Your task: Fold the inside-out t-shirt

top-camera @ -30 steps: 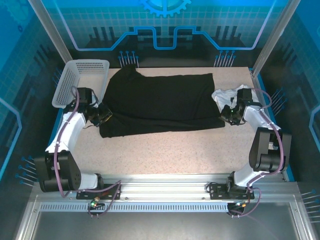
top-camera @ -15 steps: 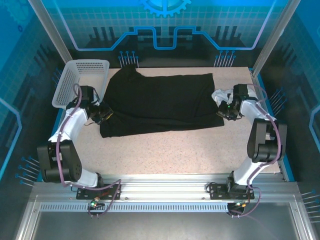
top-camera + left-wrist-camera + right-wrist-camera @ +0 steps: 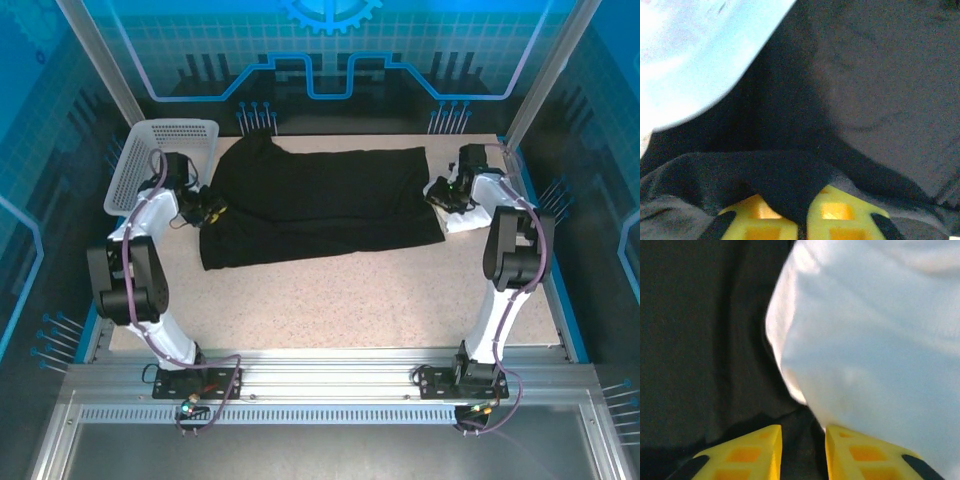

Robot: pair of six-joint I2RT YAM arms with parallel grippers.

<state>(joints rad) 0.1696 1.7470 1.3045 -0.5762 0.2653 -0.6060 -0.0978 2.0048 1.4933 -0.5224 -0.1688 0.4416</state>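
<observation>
Cloth first: the inside-out t-shirt [image 3: 320, 205] lies spread, black face up, on the table [image 3: 350, 300], stretched between your two pincers. Your left pincer [image 3: 205, 212] sits at one end of it, fingers [image 3: 765, 220] nearly together and pinching a fold of the black cloth; a basket [image 3: 175, 126] stands just outside it. Your right pincer [image 3: 441, 196] sits at the opposite end, jaws a little apart over dark cloth, with a white garment [image 3: 880, 340] just ahead and to the right of its fingertips.

The left arm [image 3: 138, 232] and right arm [image 3: 512, 245] stretch to the far side, wrists turned inward. The left gripper [image 3: 207, 212] has its fingers close together. The right gripper [image 3: 441, 194] stands slightly parted.
</observation>
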